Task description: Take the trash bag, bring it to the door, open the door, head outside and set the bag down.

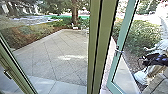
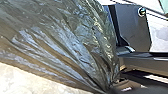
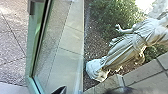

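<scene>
On the right of the head view, my right gripper [image 1: 143, 59] shows dark in front of a pale statue. The glass door [image 1: 114, 67] has a teal frame and a metal handle [image 1: 119, 51]; it stands at an angle, with a gap between its edge and the thick green post. In the right wrist view the door's frame [image 3: 30, 57] runs upright beside its glass. The trash bag [image 2: 57, 42], dark, shiny and creased, narrows to a gathered neck where my left gripper [image 2: 113, 86] is shut on it.
The green post [image 1: 98, 47] rises near the middle of the head view. Another framed panel [image 1: 15, 62] slants at the left. Outside lie a paved yard [image 1: 55, 55], bushes and a tree trunk [image 1: 75, 12]. The statue [image 3: 125, 52] stands by a planted bed.
</scene>
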